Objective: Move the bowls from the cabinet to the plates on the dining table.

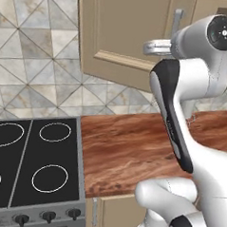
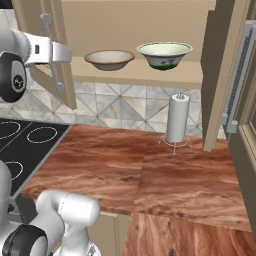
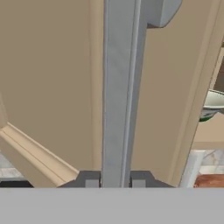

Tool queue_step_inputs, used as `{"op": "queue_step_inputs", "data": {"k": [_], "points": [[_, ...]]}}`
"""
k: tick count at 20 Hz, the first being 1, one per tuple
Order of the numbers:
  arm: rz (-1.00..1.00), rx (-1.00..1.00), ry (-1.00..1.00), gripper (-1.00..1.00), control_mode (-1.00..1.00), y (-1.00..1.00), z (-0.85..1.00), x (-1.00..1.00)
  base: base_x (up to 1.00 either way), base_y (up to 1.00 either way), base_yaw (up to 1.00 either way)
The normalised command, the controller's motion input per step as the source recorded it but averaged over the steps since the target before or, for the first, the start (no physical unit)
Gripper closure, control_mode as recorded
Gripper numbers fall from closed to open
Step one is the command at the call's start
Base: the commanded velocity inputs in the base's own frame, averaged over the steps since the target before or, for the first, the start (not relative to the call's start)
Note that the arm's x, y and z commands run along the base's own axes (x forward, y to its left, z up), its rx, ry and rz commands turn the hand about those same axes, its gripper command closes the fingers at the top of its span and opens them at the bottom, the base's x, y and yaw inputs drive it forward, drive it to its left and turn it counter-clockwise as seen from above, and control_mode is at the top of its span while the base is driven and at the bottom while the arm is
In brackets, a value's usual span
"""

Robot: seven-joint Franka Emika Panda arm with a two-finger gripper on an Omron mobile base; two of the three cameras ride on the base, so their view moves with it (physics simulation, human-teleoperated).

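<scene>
Gripper point(image 3: 115, 183) is clamped nearly shut on the left door's silver bar handle point(image 3: 119, 92), which runs lengthwise straight away between the two tips. Both bowls sit on the open cabinet point(image 2: 125, 75) shelf, off to the hand's right: cream bowl point(image 2: 109, 59) toward the shelf's left end, nearer the gripper; green-white bowl point(image 2: 164, 54) just beside it, mid-shelf. Judgement: the handle must be released before reaching right along the shelf's front edge.

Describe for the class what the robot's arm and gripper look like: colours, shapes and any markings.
The arm is glossy white with rounded, tube-like links and black inserts at the joints. One joint ends in a round dark cap with a small pale centre. The gripper has two small dark grey, blocky fingertips. No cables are visible.
</scene>
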Motion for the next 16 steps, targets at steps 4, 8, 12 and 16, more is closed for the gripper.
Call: {"op": "queue_step_inputs", "data": {"k": [4,8,12,16], "points": [[-0.09,-0.01,0.01,-1.0,-1.0,0.36,-0.17,-0.33,0.0,0.0,0.0],[-0.07,0.0,0.02,-1.0,-1.0,0.23,-0.06,-0.28,0.0,0.0,0.0],[0.01,0.01,0.02,-1.0,-1.0,-0.16,0.04,-0.36,0.0,0.0,0.0],[0.05,0.03,0.0,-1.0,-1.0,-0.38,0.03,-0.39,0.0,0.0,0.0]]}}
